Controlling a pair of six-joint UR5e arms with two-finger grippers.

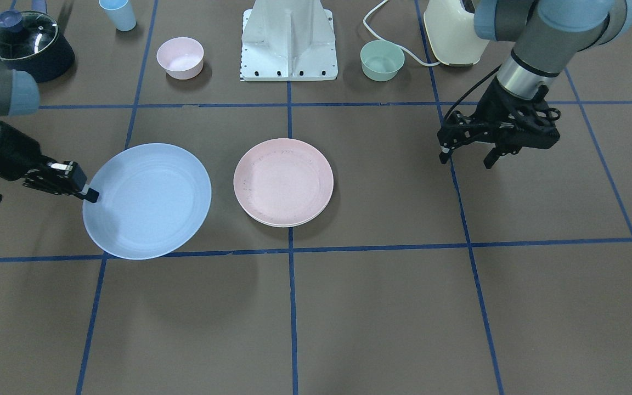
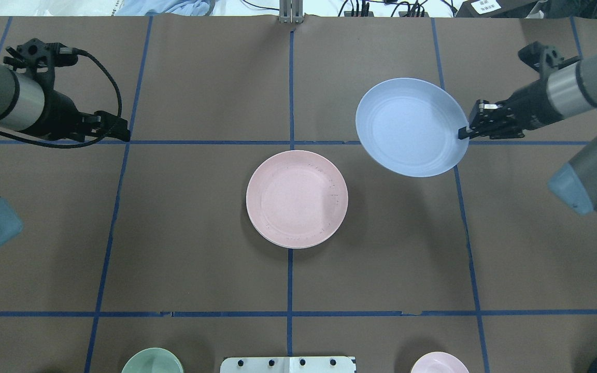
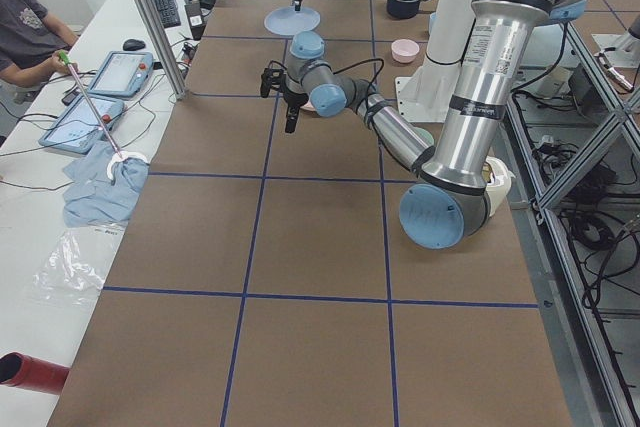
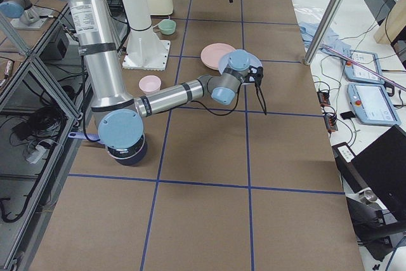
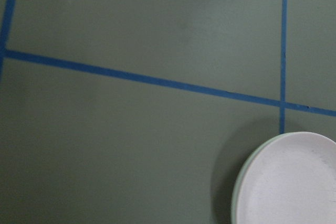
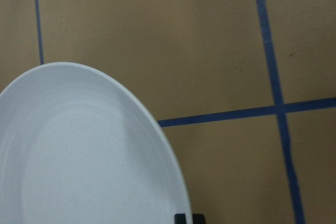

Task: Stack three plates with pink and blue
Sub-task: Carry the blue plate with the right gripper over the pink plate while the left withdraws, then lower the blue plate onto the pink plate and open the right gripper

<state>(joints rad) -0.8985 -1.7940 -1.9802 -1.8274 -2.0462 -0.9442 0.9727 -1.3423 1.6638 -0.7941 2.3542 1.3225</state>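
Note:
The pink plate (image 1: 283, 178) (image 2: 297, 197) lies at the table's middle on the pale cream-green plate, of which only a thin rim (image 1: 286, 224) (image 2: 278, 243) shows. My right gripper (image 1: 90, 193) (image 2: 464, 133) is shut on the rim of the light blue plate (image 1: 148, 200) (image 2: 411, 127) and holds it tilted above the table, to the side of the stack. My left gripper (image 1: 467, 159) (image 2: 121, 135) is open and empty, hovering well off to the other side. The left wrist view shows the stack's edge (image 5: 289, 182); the right wrist view shows the blue plate (image 6: 79, 156).
Near the robot base (image 1: 289, 41) stand a small pink bowl (image 1: 180, 56), a mint-green bowl (image 1: 382, 59), a blue cup (image 1: 118, 13), a dark lidded pot (image 1: 28, 44) and a cream toaster (image 1: 453, 33). Blue tape lines grid the brown table.

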